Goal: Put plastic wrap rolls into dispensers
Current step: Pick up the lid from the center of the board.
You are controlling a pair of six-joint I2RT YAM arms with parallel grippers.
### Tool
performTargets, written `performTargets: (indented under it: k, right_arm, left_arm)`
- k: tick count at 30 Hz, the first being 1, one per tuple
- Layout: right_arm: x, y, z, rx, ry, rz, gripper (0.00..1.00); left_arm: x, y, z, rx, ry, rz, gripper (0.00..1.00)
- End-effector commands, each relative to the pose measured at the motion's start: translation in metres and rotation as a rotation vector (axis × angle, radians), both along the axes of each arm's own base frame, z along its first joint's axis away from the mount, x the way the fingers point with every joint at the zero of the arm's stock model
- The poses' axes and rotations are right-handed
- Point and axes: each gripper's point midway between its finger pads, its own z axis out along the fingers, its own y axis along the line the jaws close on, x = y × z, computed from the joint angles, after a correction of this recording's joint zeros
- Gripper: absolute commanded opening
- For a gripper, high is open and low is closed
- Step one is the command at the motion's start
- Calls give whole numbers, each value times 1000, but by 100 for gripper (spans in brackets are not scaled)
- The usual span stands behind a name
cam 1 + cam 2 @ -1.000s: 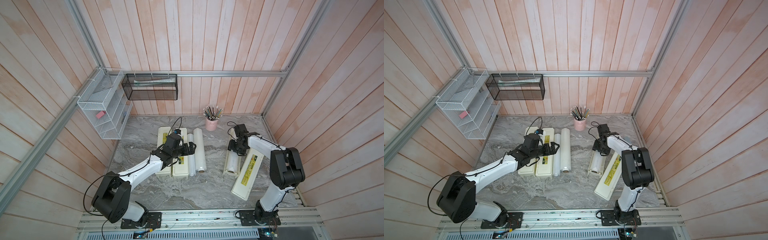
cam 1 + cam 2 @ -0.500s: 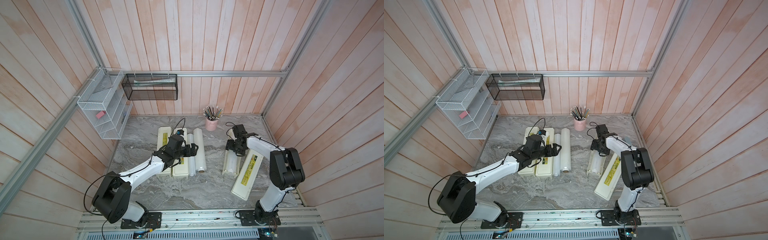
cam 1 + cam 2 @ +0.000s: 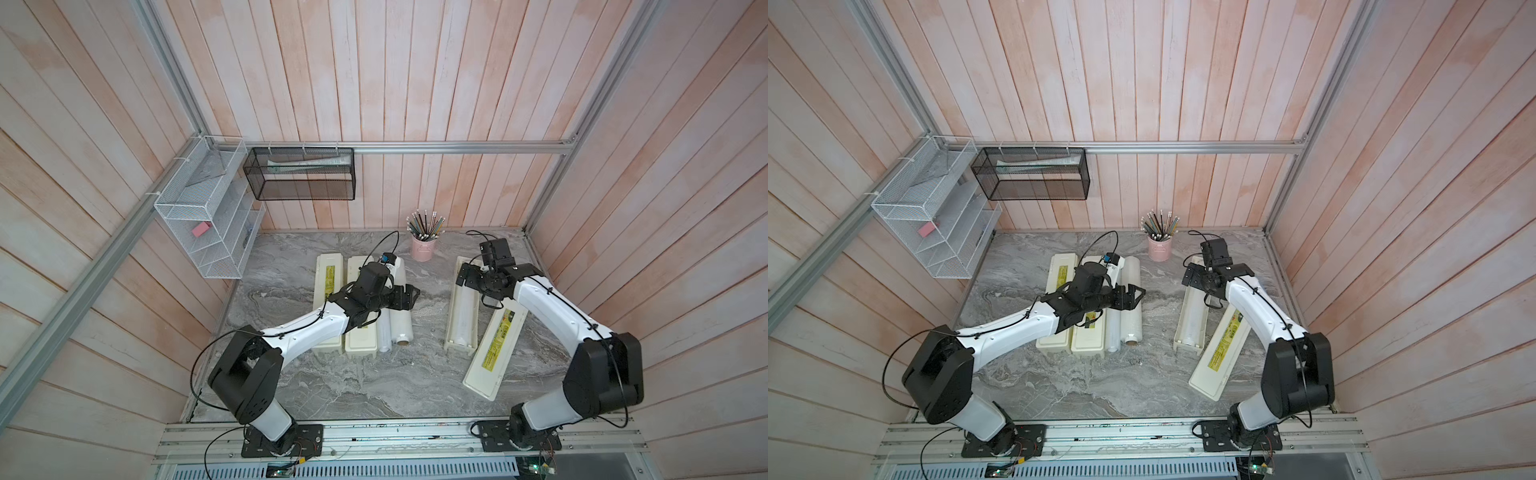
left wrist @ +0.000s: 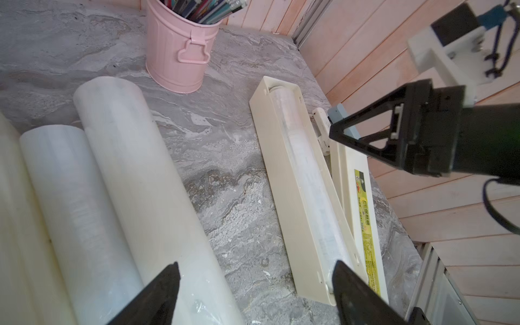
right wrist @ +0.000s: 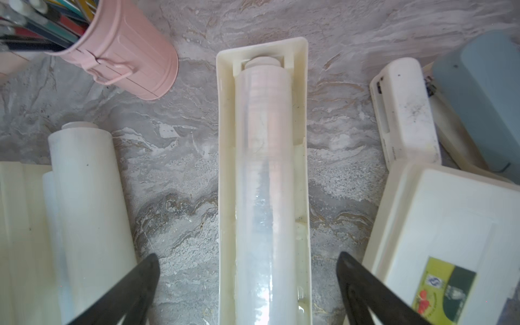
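My R claw (image 5: 247, 256) wide open, empty, over open dispenser (image 5: 225, 168); roll (image 5: 264, 168) seated inside, drop prob done. My L claw (image 4: 255, 264) open, empty, nr loose rolls (image 4: 135, 168), moving toward open dispenser.

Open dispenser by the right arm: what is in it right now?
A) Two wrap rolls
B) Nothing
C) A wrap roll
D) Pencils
C: the right wrist view shows a single translucent roll lying lengthwise inside the open dispenser.
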Motion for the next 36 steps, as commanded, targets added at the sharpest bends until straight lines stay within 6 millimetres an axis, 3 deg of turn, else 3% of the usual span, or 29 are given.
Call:
performTargets:
  k: [1, 5, 9, 18, 28, 36]
  right_arm:
    - [-37, -23, -20, -28, 83, -119, 98]
    - [-71, -39, -40, -12, 101, -207, 98]
    - [-99, -53, -54, -15, 127, -272, 98]
    - [-134, -73, -77, -58, 171, -375, 98]
    - [-148, -76, -107, -45, 218, -388, 98]
    - [-144, -72, -119, -18, 223, -374, 98]
  left_arm:
    - [5, -19, 6, -6, -45, -43, 84]
    - [11, -34, 1, 16, -63, -44, 77]
    - [11, -51, -3, 41, -93, -66, 76]
    - [13, -85, -27, 37, -57, -110, 73]
    - [16, -113, -51, 25, -7, -144, 70]
    - [16, -124, -65, 24, 20, -155, 70]
